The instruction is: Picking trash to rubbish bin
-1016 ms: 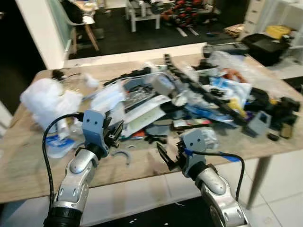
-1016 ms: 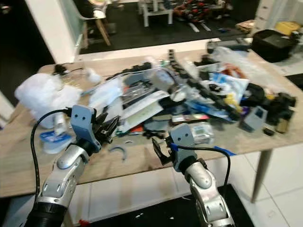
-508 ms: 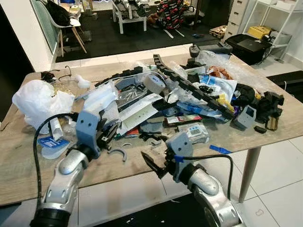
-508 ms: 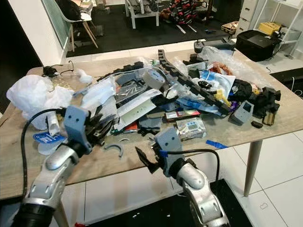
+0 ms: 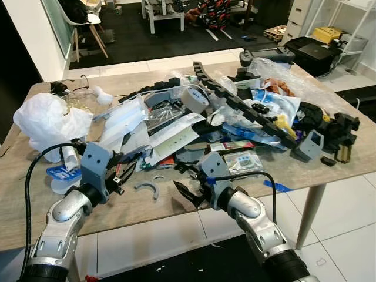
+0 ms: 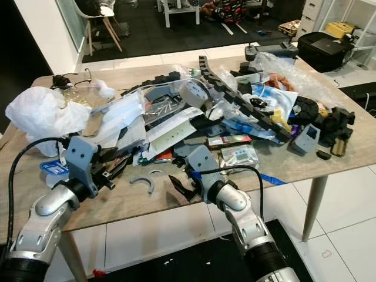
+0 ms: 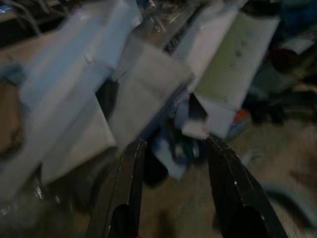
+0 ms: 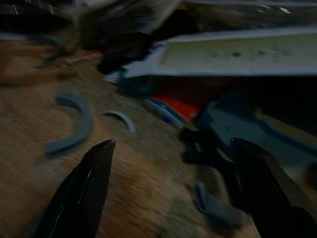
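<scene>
Now both grippers — jaws apart, empty — face the trash pile (image 5: 194,126) just ahead.

- Heaped across the middle and right of the table (image 5: 23,202) — a pile of trash (image 5: 223,117).
- At the table's left end, apart from the heap, a crumpled bag (image 5: 50,120).
- Just before the heap, on bare tabletop, a curved piece (image 5: 147,189) — between left gripper (image 5: 126,170) and right gripper (image 5: 189,192).
- At the right end, a small box (image 5: 309,145) upright, near the front edge.
- Behind the table, a chair (image 5: 88,26) at far left.
</scene>
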Available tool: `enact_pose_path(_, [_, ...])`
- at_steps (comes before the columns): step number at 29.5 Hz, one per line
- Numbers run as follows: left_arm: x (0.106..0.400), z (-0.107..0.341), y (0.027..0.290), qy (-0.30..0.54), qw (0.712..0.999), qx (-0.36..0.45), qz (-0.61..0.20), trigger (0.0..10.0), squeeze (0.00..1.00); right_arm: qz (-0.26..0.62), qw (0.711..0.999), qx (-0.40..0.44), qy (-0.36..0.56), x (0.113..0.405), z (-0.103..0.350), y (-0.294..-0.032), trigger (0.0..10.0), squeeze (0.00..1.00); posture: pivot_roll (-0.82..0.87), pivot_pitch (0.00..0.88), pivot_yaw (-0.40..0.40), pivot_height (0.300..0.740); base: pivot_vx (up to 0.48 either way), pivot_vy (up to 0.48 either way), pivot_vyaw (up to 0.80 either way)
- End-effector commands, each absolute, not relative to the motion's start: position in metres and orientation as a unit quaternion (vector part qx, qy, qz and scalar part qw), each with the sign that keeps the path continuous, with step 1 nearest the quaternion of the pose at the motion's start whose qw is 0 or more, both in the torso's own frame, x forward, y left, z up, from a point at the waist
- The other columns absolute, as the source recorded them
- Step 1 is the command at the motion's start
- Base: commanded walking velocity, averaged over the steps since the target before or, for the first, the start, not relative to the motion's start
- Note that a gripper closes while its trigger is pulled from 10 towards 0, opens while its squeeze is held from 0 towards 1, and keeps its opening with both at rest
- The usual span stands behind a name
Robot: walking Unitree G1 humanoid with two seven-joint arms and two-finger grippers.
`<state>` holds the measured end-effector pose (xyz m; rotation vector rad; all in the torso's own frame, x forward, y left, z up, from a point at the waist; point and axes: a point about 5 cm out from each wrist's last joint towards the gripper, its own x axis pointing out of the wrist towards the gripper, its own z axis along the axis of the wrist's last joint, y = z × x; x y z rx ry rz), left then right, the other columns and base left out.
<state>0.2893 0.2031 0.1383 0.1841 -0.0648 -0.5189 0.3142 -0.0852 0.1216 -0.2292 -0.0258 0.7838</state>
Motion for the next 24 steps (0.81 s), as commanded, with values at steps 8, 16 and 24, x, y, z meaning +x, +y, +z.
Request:
enact_pose_path(8, [0.266, 0.124, 0.223, 0.021, 0.949, 0.090, -0.303, 10.0, 0.00, 0.452, 0.889, -0.070, -0.021, 0.316, 0.123, -0.066, 10.0, 0.00, -0.01, 0.167, 0.006, 0.740, 0.000, 0.000, 0.00])
enact_pose_path(16, [0.258, 0.125, 0.227, 0.028, 0.948, 0.074, -0.308, 10.0, 0.00, 0.484, 0.873, -0.062, -0.010, 0.318, 0.121, -0.054, 10.0, 0.00, 0.00, 0.176, -0.006, 0.740, 0.000, 0.000, 0.00])
enact_pose_path(24, [0.256, 0.134, 0.221, 0.013, 0.945, 0.052, -0.324, 10.0, 0.00, 0.505, 0.860, -0.047, 0.052, 0.323, 0.111, -0.050, 10.0, 0.00, 0.00, 0.181, -0.014, 0.740, 0.000, 0.000, 0.00])
